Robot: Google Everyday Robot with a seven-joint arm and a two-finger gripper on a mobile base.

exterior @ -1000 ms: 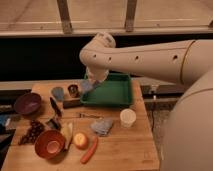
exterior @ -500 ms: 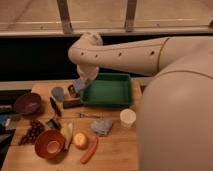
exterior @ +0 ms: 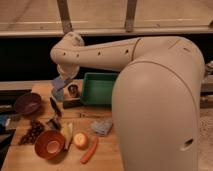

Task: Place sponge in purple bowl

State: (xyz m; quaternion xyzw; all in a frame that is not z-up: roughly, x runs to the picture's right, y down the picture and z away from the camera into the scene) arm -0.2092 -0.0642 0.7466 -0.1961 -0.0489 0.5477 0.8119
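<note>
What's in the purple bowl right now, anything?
Empty, it seems: the purple bowl shows only its dark inside. The gripper hangs to its right, with a pale blue piece, likely the sponge, at it.

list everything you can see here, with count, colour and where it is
wooden table: 1, light brown, under everything
round purple bowl: 1, dark purple, picture's left edge of table
round orange bowl: 1, orange-brown, front left
bunch of dark grapes: 1, dark red, between the two bowls
rectangular green tray: 1, green, back centre
carrot: 1, orange, front
round fruit: 1, yellow-orange, beside carrot
crumpled cloth: 1, grey-blue, in front of tray
small cup: 1, dark, left of tray
sponge: 1, pale blue, at the gripper
robot arm: 1, cream, reaching in from the right
gripper: 1, above table between purple bowl and tray
</note>
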